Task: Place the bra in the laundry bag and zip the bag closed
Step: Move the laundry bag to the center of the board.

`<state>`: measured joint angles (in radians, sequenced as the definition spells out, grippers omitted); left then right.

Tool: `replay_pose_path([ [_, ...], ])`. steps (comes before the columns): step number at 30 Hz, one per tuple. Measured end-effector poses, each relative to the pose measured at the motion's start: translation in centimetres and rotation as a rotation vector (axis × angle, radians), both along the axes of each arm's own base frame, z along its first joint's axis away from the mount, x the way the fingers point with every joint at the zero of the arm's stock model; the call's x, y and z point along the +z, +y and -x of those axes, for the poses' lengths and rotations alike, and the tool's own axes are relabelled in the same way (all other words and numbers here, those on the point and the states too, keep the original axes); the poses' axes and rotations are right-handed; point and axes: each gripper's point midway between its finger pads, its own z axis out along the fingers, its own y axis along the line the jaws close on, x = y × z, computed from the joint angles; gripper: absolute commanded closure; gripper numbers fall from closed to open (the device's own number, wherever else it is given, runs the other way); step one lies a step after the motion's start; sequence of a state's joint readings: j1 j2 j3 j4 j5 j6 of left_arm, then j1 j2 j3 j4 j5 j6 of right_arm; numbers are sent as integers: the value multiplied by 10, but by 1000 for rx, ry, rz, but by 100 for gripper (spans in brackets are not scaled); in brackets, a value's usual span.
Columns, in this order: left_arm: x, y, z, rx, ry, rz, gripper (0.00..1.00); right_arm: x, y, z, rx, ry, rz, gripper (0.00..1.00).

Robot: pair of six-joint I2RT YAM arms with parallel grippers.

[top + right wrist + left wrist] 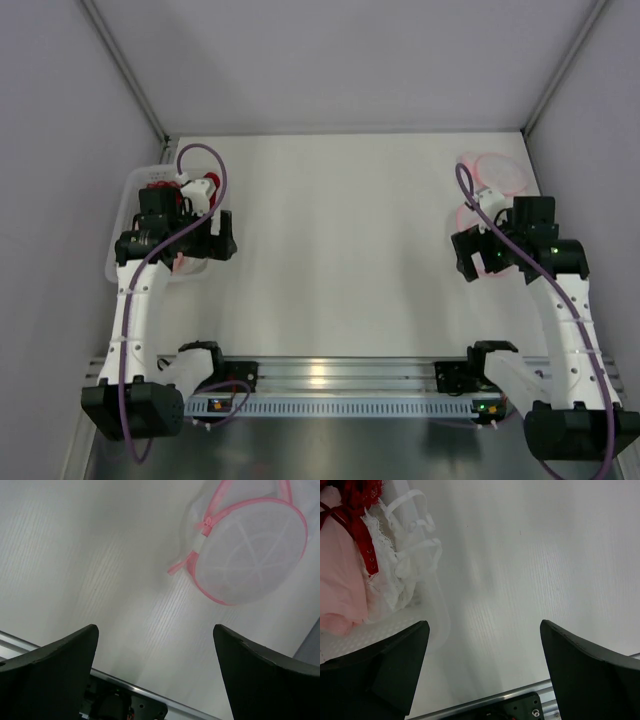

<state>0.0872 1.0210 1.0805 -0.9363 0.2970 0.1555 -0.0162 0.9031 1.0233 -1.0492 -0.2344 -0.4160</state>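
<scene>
The left hand (481, 642) is standing wide open and gripping nothing, its two dark fingers (395, 665) framing bare bench (340, 250) just beside the translucent wall of a clear bin (122, 215) at the left edge. Inside that bin a red bra (357, 495) is lying on top of a pink garment (337, 565), with a white lace bra (395, 565) spilling its straps toward the wall; which of them the task is asking for I cannot tell, and none is being touched. The right hand (155, 637) is likewise gaping fully and carrying nothing, hovering over the bench near the far right corner, where the round mesh laundry bag (250, 550) with pink trim is lying flat. Its zipper (206, 524) is showing a pull and a loose pink tab at one side, though whether the mouth is open or closed is not clear from here. The bag and the bin are sitting well apart, at opposite sides. By my reading the job is only beginning: no garment is lifted, nothing is lying in the bag, and picking, carrying, stuffing and zipping are all remaining.
</scene>
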Motion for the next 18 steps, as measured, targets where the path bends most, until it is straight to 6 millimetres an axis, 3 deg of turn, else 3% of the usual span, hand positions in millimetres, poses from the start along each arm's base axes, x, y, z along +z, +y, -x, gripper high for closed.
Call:
replay_pose_path([
  [6,2,-2,0,-4,-4,10,1,-4,-10,-8,-39,34,40,1],
  [12,14,-11,-3,-21,-26,62,1,-20,-26,-24,-94,135,80,1],
  [18,15,-19,-3,-28,-17,109,1,-27,-57,-56,-183,212,64,1],
])
